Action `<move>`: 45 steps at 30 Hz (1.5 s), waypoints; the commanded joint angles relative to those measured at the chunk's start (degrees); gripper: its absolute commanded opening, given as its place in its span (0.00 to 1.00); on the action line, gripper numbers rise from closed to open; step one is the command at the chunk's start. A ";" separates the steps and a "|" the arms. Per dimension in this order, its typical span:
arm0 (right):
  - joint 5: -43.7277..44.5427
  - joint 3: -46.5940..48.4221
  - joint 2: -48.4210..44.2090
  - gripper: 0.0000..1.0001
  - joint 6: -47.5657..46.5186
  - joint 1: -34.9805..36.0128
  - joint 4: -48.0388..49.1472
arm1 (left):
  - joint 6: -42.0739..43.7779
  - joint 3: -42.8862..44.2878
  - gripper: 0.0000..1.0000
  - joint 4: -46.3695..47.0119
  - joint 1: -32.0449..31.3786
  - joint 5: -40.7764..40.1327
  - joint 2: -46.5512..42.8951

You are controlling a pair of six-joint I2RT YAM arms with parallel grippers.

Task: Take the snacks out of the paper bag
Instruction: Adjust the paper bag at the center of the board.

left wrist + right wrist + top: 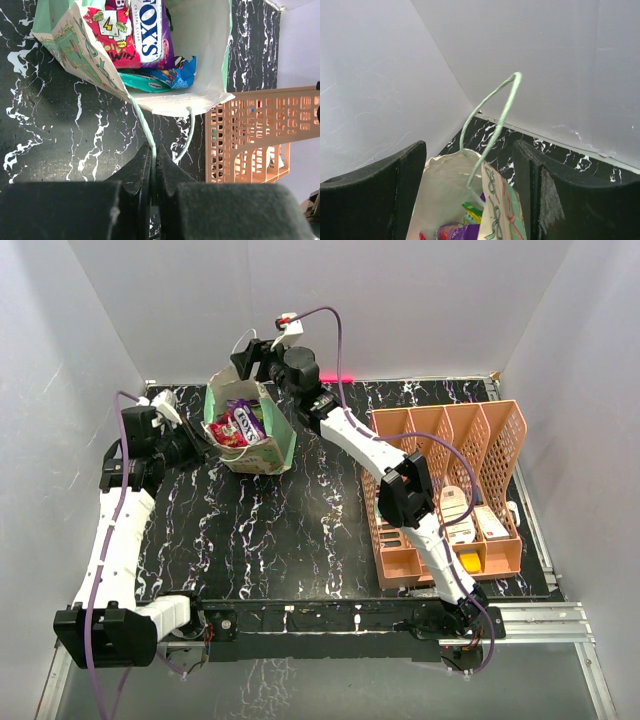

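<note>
**Ana:** Black fingers of the left gripper (154, 152) fill the bottom of its wrist view. They are pressed together on a thin green cord handle (142, 122) that runs up to the paper bag (200, 50).

**Ben:** And the right gripper (471, 145)?

**Ana:** It hangs just above the bag's far rim. Its jaws stand apart with the second handle (492, 115) looped upright between them, touching neither finger as far as I can tell.

**Ben:** Which step is that?

**Ana:** Steadying and opening the bag, I'd judge, since no snack is out yet. Next, the right jaws should either close on that loop or go past it into the mouth, without tipping the light bag.

**Ben:** Where does the bag sit?

**Ana:** It's on the black marbled table (300, 530), mouth open. The left gripper is at the bag's left, and the peach organiser (450, 430) is well off to its right.

**Ben:** And the snacks (238, 425)?

**Ana:** They're all inside the bag. A purple Fox's packet (150, 30) lies beside a red packet (115, 35), with a teal packet (145, 82) and a blue wrapper (177, 75) deeper in. They are glossy, crowded and overlapping.
</note>
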 commanded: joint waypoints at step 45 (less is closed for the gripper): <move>-34.13 -10.41 -17.72 0.07 3.50 -15.72 6.71 | -15.30 -5.00 0.04 11.09 -9.98 15.54 7.21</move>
